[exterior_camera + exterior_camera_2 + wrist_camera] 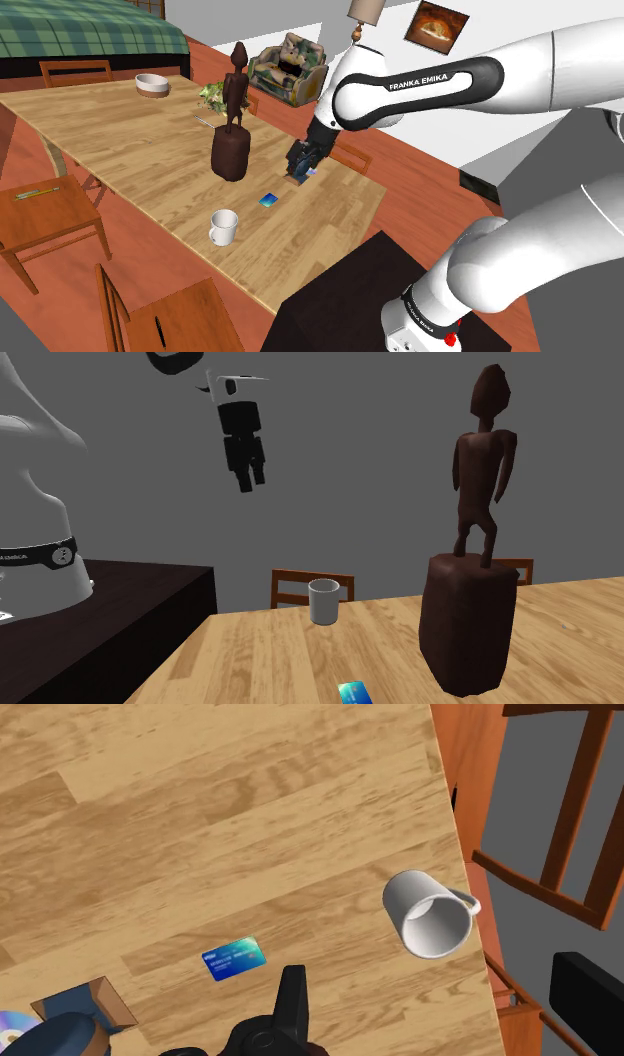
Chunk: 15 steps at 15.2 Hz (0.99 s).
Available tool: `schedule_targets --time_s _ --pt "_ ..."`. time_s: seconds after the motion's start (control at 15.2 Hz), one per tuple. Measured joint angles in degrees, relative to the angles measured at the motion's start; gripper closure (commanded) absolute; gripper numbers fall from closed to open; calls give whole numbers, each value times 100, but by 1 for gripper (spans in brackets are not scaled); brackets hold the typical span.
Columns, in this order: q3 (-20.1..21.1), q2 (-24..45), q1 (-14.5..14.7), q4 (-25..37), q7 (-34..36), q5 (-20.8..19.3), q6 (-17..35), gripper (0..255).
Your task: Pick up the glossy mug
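Note:
A white mug (224, 227) stands upright on the wooden table (130, 150), close to its near edge in the shoulder view. In the second exterior view the mug (323, 601) sits by the table's far edge, in front of a chair back. My black gripper (300, 163) hangs over the table, up and to the right of the mug in the shoulder view. It hovers high above the table (250, 480) with its fingers apart and nothing between them. The wrist view looks down on the mug (428, 914) with its open mouth and handle by the table's edge.
A tall dark figure on a block (232, 135) stands mid-table, with a small blue card (269, 200) between it and the mug. A white bowl (152, 84) sits at the far end. Wooden chairs (150, 315) flank the table. The dark stand (350, 300) is at lower right.

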Motion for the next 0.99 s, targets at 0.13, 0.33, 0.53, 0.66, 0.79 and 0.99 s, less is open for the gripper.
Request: schedule_targets --time_s 0.13,0.33,0.53,0.66,0.79,0.99 --pt "105 519 16 213 140 -44 308 0" --pt "219 1190 38 418 330 -139 756 0" --pt "300 1894 79 616 551 -290 1243 0" --pt "323 2257 120 780 717 -413 1425 0" --pt "325 2792 192 1033 922 -584 1693 0" --pt "251 3499 309 1405 1144 -801 1997 0"
